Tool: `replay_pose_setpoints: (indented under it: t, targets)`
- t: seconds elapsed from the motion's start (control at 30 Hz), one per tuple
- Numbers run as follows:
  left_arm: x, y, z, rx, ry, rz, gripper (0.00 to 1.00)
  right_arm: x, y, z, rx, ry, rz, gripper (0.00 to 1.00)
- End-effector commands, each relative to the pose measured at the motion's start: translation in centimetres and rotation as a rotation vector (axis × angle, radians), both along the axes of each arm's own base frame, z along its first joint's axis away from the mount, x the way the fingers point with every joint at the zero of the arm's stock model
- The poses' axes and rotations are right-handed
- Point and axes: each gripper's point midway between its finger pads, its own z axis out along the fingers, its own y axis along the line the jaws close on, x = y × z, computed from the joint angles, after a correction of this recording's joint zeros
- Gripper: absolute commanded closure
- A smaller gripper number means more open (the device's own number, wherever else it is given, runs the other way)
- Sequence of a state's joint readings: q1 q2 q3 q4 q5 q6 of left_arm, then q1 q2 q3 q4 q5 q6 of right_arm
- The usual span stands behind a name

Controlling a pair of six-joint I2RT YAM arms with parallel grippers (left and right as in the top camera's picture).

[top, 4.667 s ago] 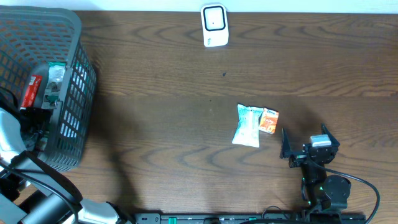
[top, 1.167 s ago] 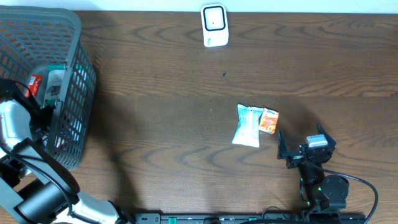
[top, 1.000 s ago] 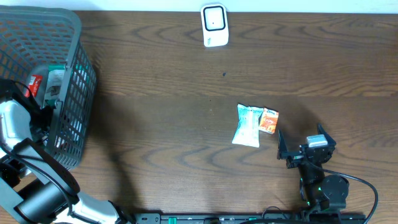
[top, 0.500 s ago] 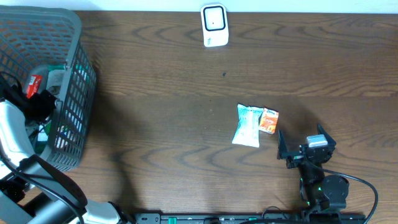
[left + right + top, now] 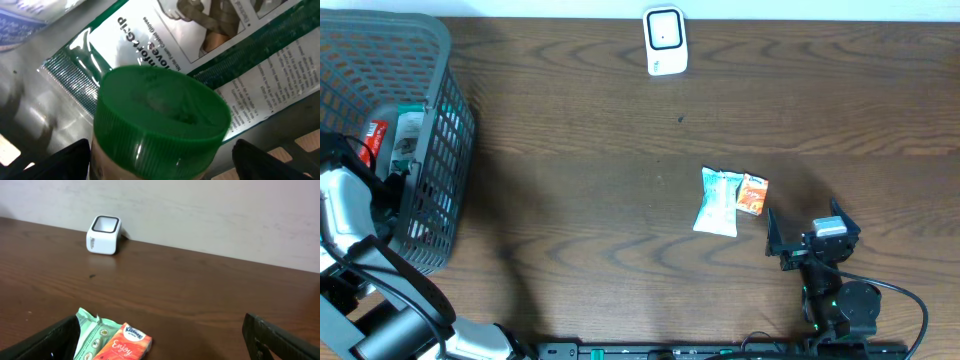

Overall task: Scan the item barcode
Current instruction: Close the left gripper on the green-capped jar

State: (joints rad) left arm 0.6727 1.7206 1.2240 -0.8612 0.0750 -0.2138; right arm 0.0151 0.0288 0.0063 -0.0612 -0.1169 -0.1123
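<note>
A green-capped jar (image 5: 160,115) is being straddled by the left gripper (image 5: 160,162) inside the basket (image 5: 445,150) at the bench's left edge. The jaws are spread, one finger to each side of the cap, and nothing is being squeezed; whether either finger is touching the jar cannot be told. The jar is sitting over a glossy green pouch (image 5: 165,30), so it is likely to slide if it is nudged off-centre. For a sound pick, the jaws are best lowered past the ribbed cap and closed squarely on the body, then raised straight up clear of the basket wall. No barcode is showing, so the label probably needs turning toward the scanner (image 5: 665,40) at the bench's far edge. The right gripper (image 5: 808,232) is resting released and empty near the front right corner.
</note>
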Motion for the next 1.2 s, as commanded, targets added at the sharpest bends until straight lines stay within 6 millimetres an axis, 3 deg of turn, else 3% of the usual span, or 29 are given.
replay_pose_setpoints:
  t: [0.0,0.1,0.37,0.7,0.97,1.07,1.17]
  targets:
    - [0.4,-0.4,-0.2,-0.024,-0.016,0.003,0.15,0.0,0.2,-0.1,0.014,0.004,0.008,0.01]
    - [0.9,-0.7,0.2,-0.044,-0.043,-0.002,0.21,0.0,0.2,-0.1,0.014,0.004,0.008,0.01]
    - [1.6,-0.2,2.6,0.007,-0.106,-0.004,0.21,0.0,0.2,-0.1,0.014,0.004,0.008,0.01]
    - [0.1,-1.2,-0.8,-0.021,-0.058,-0.001,0.21,0.0,0.2,-0.1,0.014,0.005,0.008,0.01]
    - [0.9,-1.1,-0.9,-0.023,-0.094,-0.007,0.36,0.0,0.2,-0.1,0.014,0.004,0.008,0.01]
    - [1.5,-0.6,0.0,-0.004,-0.116,-0.006,0.37,0.0,0.2,-0.1,0.014,0.004,0.008,0.01]
    - [2.7,0.5,2.6,0.045,-0.169,-0.007,0.4,0.0,0.2,-0.1,0.014,0.005,0.008,0.01]
